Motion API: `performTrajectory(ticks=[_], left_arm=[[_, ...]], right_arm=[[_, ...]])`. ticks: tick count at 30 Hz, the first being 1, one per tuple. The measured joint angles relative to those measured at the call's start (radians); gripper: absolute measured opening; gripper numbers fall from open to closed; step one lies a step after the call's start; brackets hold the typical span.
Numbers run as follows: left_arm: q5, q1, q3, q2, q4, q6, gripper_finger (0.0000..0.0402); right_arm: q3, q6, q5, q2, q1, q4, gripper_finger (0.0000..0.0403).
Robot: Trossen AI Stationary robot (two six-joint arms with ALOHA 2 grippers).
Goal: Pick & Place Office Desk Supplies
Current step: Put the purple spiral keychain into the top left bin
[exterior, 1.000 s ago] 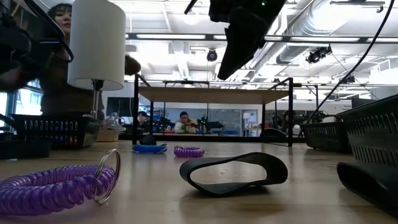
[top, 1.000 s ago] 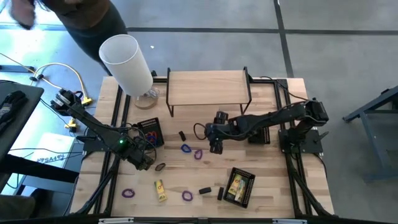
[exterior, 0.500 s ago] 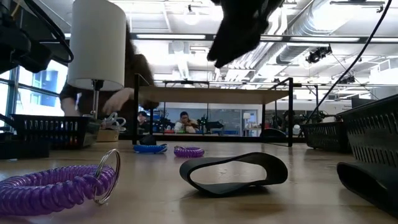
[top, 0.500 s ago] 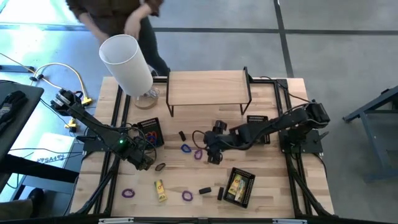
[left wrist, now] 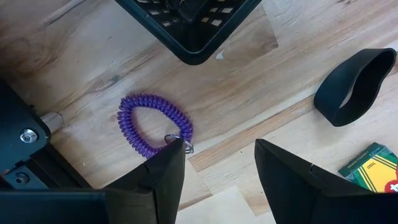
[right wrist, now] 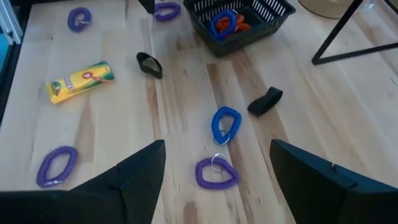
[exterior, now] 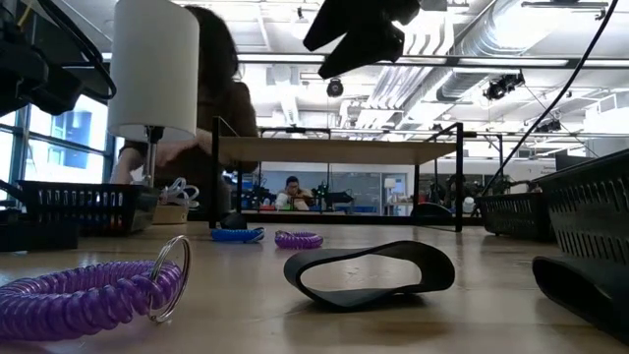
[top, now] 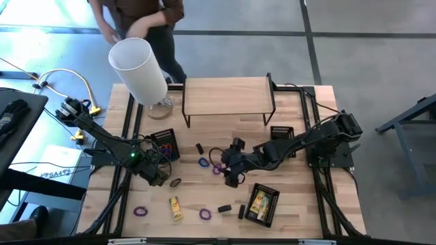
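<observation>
Leftmost, the left gripper (top: 160, 178) hung low w/ jaws open & empty, over the bench (top: 286, 218) by a dark band loop (top: 176, 182). Mid-bench lay a blue coil loop (top: 204, 162) & a purple coil loop (top: 217, 168). Right gripper (top: 231, 181) hovered beside these, jaws wide apart, holding nothing.

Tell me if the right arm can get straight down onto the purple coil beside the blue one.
Probably yes. The right gripper hangs open above the purple coil, which lies flat on bare wood. The blue coil lies close but apart, and nothing covers either.
</observation>
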Motion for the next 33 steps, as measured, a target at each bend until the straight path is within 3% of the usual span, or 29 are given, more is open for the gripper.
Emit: performTrajectory(ticks=[17, 33], left_arm=[[-0.001, 0.000, 0.000, 0.000, 0.000, 0.000, 0.0187], [-0.003, 0.000, 0.000, 0.000, 0.000, 0.000, 0.0187]], right_arm=[[0.000, 0.108, 0.053, 0.000, 0.000, 0.029, 0.0278], [0.000, 0.079, 0.046, 0.000, 0.000, 0.085, 0.0278]])
